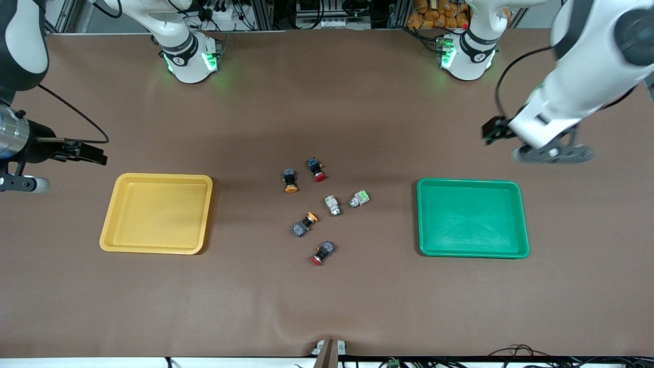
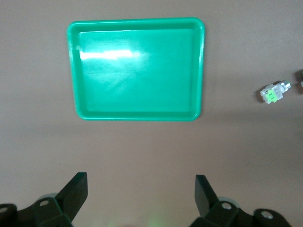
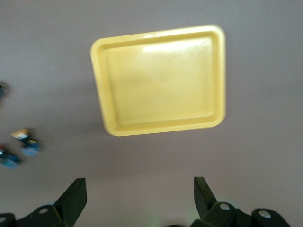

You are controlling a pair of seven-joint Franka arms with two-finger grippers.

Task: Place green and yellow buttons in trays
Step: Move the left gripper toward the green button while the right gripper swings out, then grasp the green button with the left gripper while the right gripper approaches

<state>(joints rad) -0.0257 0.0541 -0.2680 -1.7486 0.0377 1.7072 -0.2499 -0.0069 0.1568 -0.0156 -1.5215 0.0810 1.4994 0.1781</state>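
Clearly we are at the start: nothing sits in the yellow tray [image 1: 156, 213] or green tray [image 1: 471, 217]. Our left gripper [image 2: 141, 194] hangs spread and unladen over bare table at the green tray's twelve o'clock; our right gripper [image 3: 140, 194], equally spread, hangs at the yellow tray's ten. Next we must descend on a button. Between the trays lie two whitish-green buttons [image 1: 332, 205] [image 1: 359, 198] and two orange-capped ones [image 1: 290, 180] [image 1: 304, 224], all tipped over.
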